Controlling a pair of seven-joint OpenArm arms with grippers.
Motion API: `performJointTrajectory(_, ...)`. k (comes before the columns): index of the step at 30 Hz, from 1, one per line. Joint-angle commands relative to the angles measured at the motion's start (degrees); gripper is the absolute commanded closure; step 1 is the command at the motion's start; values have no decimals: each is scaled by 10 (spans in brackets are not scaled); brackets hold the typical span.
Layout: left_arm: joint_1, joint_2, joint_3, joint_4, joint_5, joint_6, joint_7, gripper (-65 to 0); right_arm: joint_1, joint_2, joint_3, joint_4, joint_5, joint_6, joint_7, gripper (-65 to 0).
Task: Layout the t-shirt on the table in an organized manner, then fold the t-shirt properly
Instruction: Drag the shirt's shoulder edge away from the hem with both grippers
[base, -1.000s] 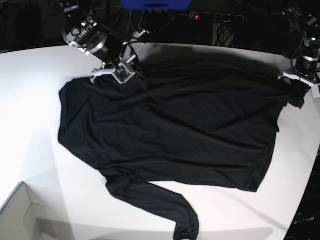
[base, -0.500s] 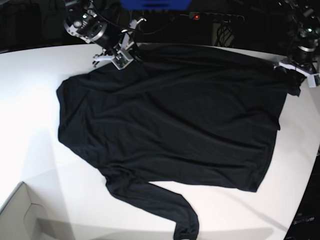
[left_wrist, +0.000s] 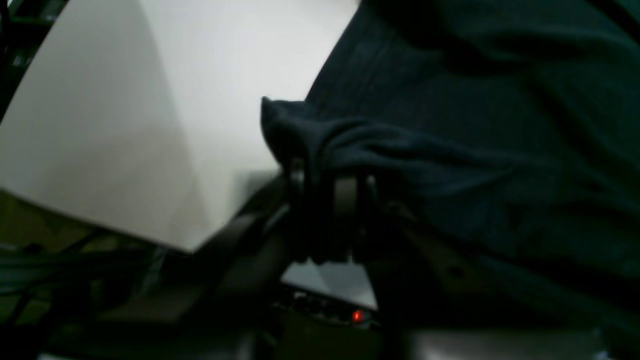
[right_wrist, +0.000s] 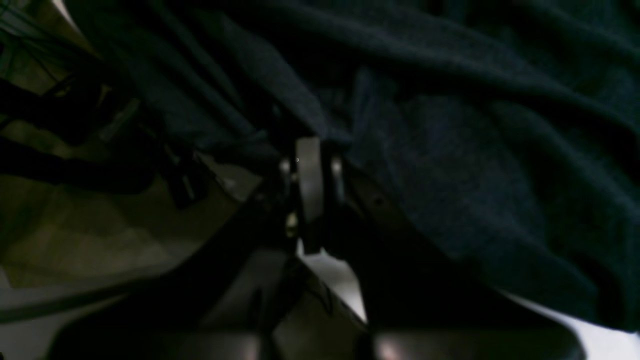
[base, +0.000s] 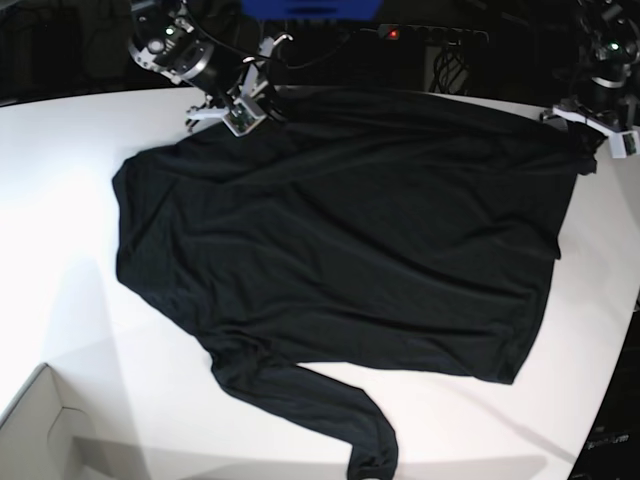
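Observation:
The black t-shirt (base: 350, 240) lies spread across the white table (base: 60, 220), one long sleeve trailing toward the near edge. At the far left, my right gripper (base: 252, 115) is shut on the shirt's far edge; in the right wrist view its fingers (right_wrist: 311, 165) pinch dark fabric (right_wrist: 450, 150). My left gripper (base: 590, 140) at the far right is shut on the shirt's other far corner. A bunched fold of cloth (left_wrist: 475, 150) drapes over the left gripper (left_wrist: 325, 175), beside bare table (left_wrist: 150, 100).
A white box corner (base: 35, 430) sits at the near left. Beyond the far edge are a blue object (base: 310, 8) and a power strip with a red light (base: 395, 33). The table's curved edge (base: 620, 330) runs close to the shirt's right side.
Both grippers have moved toward the table's far edge, drawing the shirt's far edge with them. The shirt's far side now lies straighter and flatter.

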Motion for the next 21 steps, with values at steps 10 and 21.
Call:
performJointTrajectory(10, 16, -8, -27, 16, -7, 1, -14, 0, -80, -3, 59, 25, 14, 3, 194, 0)
performJointTrajectory(21, 13, -8, -47, 38, -7, 1, 65, 0, -104, -34, 95, 29, 14, 5, 265, 0)
